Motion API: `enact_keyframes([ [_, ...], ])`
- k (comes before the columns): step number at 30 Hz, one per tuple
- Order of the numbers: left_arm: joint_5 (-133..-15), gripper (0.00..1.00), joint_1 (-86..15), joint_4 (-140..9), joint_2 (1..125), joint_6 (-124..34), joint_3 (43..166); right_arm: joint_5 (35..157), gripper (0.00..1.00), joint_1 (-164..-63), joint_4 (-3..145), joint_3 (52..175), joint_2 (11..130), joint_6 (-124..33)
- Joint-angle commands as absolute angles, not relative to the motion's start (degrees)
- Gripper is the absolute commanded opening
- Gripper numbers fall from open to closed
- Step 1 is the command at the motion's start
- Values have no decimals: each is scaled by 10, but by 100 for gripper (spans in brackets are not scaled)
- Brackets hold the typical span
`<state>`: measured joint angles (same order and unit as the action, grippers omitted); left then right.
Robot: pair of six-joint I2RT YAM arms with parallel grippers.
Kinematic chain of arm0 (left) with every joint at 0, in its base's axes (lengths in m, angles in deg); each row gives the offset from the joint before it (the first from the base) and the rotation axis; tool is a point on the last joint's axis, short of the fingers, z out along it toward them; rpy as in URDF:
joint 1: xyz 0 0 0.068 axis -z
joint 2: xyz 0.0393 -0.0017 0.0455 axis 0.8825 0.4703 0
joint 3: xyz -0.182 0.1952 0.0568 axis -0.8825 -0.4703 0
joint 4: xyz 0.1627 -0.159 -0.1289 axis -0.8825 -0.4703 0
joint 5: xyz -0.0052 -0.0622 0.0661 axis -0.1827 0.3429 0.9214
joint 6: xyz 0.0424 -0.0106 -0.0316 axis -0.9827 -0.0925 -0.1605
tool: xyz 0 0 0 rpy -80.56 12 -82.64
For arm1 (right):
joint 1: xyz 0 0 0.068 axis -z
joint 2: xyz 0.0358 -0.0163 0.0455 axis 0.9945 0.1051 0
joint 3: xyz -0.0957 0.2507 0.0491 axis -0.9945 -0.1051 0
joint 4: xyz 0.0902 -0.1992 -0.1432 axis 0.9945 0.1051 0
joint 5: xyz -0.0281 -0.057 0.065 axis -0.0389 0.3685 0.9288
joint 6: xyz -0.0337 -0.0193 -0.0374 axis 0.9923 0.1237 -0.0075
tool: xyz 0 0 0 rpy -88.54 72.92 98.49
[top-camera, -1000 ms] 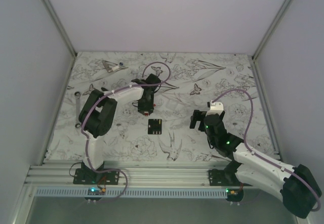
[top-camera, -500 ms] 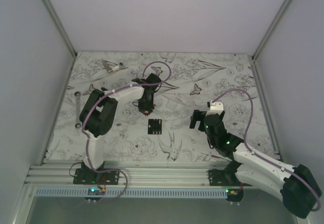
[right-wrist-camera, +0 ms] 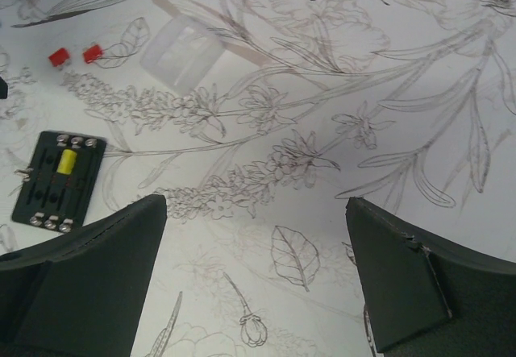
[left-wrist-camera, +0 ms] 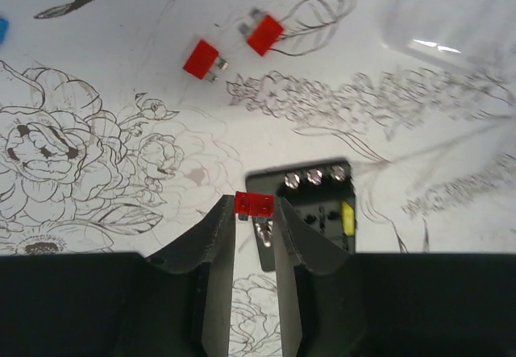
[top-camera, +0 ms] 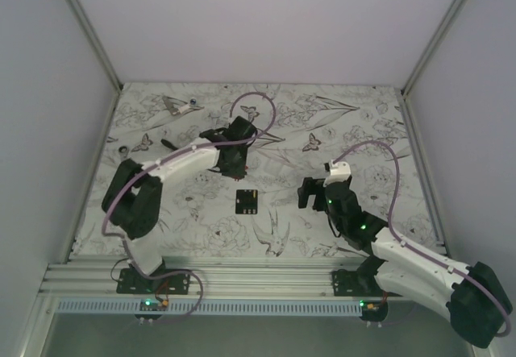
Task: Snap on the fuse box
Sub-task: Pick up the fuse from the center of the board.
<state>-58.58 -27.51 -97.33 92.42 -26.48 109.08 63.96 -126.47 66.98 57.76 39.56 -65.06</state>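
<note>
Two loose red fuses [left-wrist-camera: 201, 59] lie just past the fuse box [top-camera: 247, 202], which sits mid-worktop. The left gripper [left-wrist-camera: 254, 212] is pinching another red fuse [left-wrist-camera: 253, 204] right by the box's edge. The right gripper [right-wrist-camera: 254, 212] hangs spread wide nearby, and a clear cover [right-wrist-camera: 181, 55] lies just past the fuse box, to its right.

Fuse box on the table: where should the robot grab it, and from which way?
Probably from straight above, pinching the two long side edges of the fuse box. It lies flat on the table, so only those edges can be squeezed, and its top carries a yellow fuse. The right gripper is open and free; the left gripper holds a red fuse.
</note>
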Motion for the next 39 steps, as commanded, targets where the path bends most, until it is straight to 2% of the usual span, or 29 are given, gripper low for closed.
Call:
enact_keyframes([
  [1,-575,18,-256,-934,852,-312,1046,698,100,-1262,643,617,381,-627],
  [6,-586,16,-247,-887,764,-287,990,746,97,-1262,609,615,380,-617],
  [10,-583,13,-234,-862,710,-235,963,813,89,-1263,530,606,402,-612],
  [18,-519,13,-161,-856,694,-135,989,913,76,-1298,351,601,472,-576],
  [26,-468,13,-120,-856,695,-75,1026,924,69,-1314,238,555,484,-564],
  [39,-482,13,-85,-854,696,-36,1048,931,52,-1316,169,544,501,-557],
])
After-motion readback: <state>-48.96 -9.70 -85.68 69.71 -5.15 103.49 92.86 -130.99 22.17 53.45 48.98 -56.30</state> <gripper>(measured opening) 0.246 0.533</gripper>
